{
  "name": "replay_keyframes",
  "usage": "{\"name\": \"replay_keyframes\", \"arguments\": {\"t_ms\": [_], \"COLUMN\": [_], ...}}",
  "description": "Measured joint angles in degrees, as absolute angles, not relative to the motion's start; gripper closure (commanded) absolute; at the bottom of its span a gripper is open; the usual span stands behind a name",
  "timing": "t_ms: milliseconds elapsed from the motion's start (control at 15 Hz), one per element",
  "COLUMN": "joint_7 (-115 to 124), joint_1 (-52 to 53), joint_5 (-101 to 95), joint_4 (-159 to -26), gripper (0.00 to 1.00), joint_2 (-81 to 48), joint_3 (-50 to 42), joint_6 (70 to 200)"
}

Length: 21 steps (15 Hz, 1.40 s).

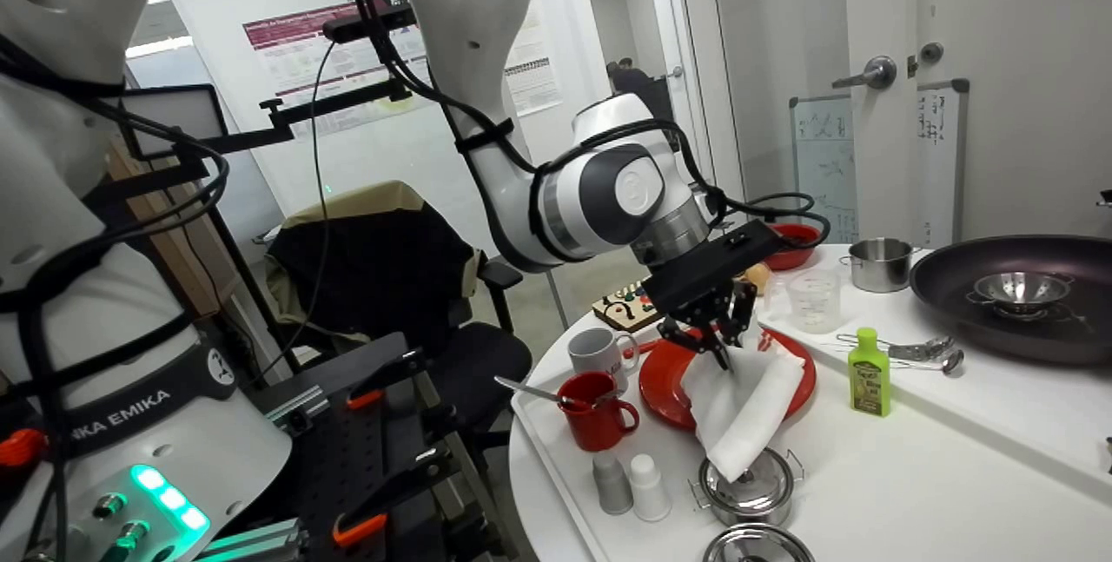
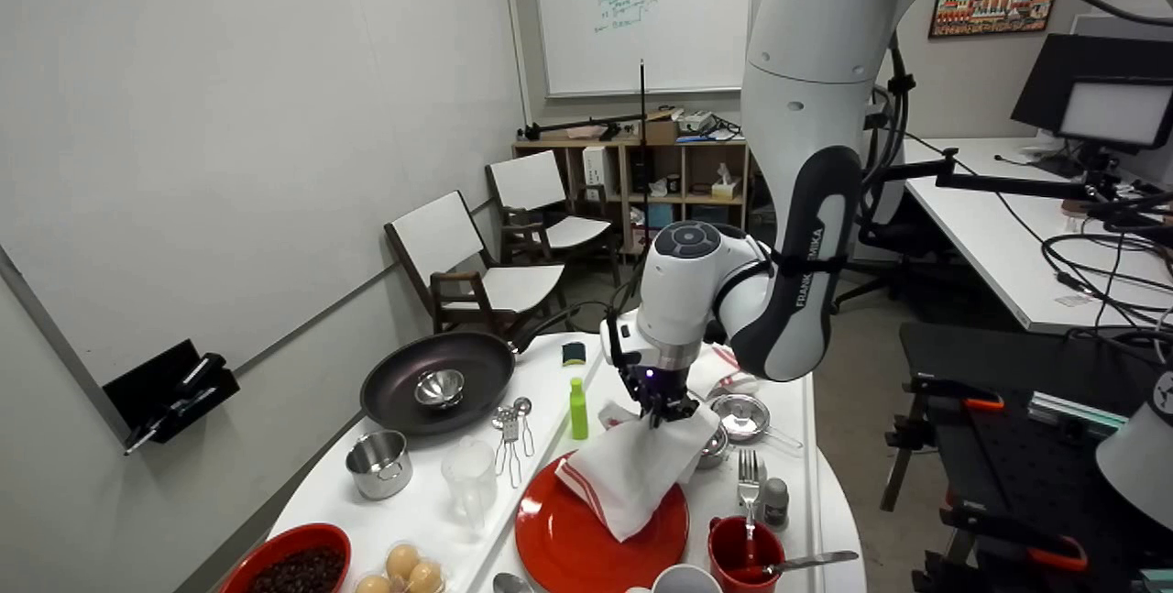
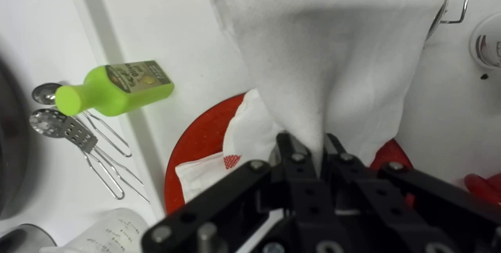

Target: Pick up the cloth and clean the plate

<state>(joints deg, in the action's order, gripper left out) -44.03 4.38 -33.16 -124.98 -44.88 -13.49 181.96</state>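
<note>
A white cloth [image 1: 754, 419] with red stripes hangs bunched from my gripper [image 1: 723, 355], whose fingers pinch a fold of it. In the wrist view the pinched fold of the cloth [image 3: 332, 53] runs up from between the fingertips of my gripper [image 3: 308, 137], spreading past the plate's rim. The red plate [image 2: 568, 533] lies beneath, partly covered; a striped corner of the cloth [image 2: 632, 474] drapes across it in an exterior view. Whether that corner presses on the plate is hard to tell. Much of the plate [image 3: 199, 131] is hidden by cloth and gripper.
Close to the plate stand a green bottle [image 1: 869, 375], a red cup [image 1: 595, 414] with cutlery, a grey mug [image 1: 595, 352] and a lidded steel pot [image 1: 749, 488], which the cloth overhangs. Two shakers [image 1: 649, 488] sit nearby. Farther off is a large pan [image 2: 394, 391].
</note>
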Motion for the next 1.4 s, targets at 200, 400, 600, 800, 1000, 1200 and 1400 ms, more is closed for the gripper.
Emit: {"name": "replay_keyframes", "arguments": {"t_ms": [200,400,600,800,1000,1200,1400], "joint_7": [-44.03,-43.98,-43.05,-39.33,-34.84,-30.19,-25.86], "joint_1": [3.43,1.92,0.72,-0.35,-2.03,-4.79,-7.26], "joint_5": [-33.15,-33.06,-32.52,-29.99,-26.06,-23.26,-21.93], "joint_4": [-125.03,-125.05,-125.04,-125.01,-124.86,-124.33,-123.42], "gripper": [0.98,0.98,0.98,0.97,0.97,0.97,0.98], "joint_2": [-45.11,-45.67,-46.47,-47.2,-48.11,-49.46,-51.4], "joint_3": [-11.87,-8.72,-5.65,-3.03,-0.16,3.43,6.26], "joint_6": [181.73,181.49,181.51,182.19,183.14,183.72,185.08]}}
